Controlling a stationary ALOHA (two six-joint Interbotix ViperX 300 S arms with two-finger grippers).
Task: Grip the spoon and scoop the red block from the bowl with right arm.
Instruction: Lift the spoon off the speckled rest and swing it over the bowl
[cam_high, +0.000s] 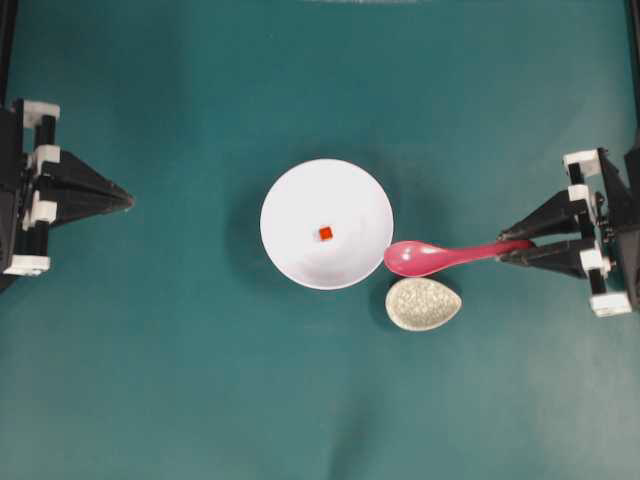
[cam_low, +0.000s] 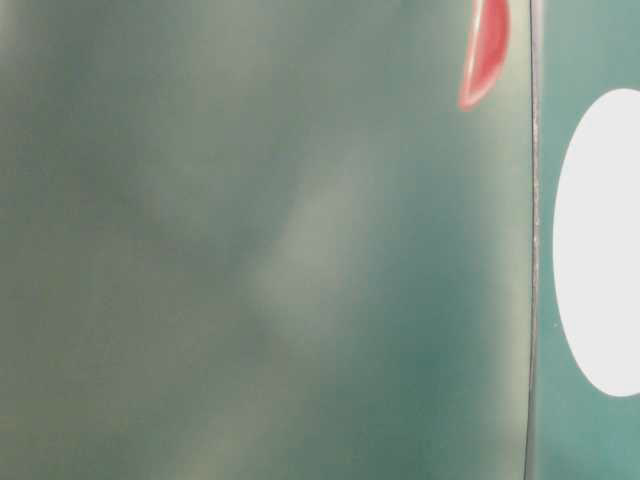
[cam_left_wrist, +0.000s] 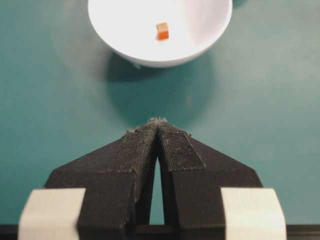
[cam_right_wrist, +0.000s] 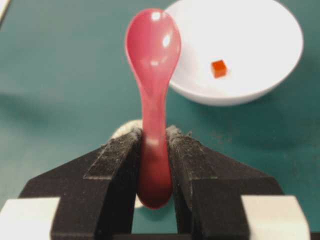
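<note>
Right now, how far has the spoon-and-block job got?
Done: the right gripper is shut on the spoon by its handle, and the spoon is lifted off the speckled rest. In hand: its scoop hangs beside the bowl, not yet inside. Left: the red block sits unscooped in the bowl. The left gripper is shut, idle.
</note>
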